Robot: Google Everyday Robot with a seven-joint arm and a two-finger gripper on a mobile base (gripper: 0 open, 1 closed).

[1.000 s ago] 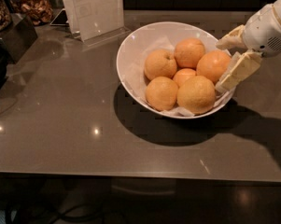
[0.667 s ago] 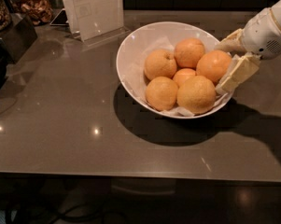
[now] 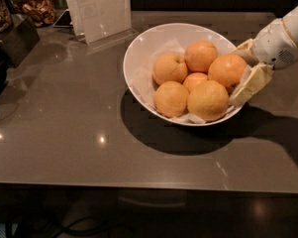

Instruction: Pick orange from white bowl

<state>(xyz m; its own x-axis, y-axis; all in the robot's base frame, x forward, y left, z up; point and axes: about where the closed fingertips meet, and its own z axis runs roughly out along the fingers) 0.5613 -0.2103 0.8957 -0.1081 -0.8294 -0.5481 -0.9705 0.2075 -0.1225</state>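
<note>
Much of the near ground is glossy grey-brown counter (image 3: 64,148), marked with small reflected lights. On it, right of centre, stands the white bowl (image 3: 138,48), casting a dark shadow toward the front; a white paper lining (image 3: 190,118) shows at its near rim. Six fruits lie inside. Nearest are a paler yellow-orange fruit (image 3: 208,100) and a round one (image 3: 171,98) to its left, with a smaller fruit (image 3: 194,80) just behind, between them. The orange (image 3: 226,69) sits at the bowl's right side, touching the paler fruit. The gripper (image 3: 237,74) reaches in from the right over the rim, its cream fingers (image 3: 250,83) spread wide, one in front of the orange and one behind it; whether they press on it I cannot tell. Two more fruits (image 3: 200,56) lie toward the back. Farther off stands a clear sign holder (image 3: 101,9), and a dark box (image 3: 15,38) at the far left.
</note>
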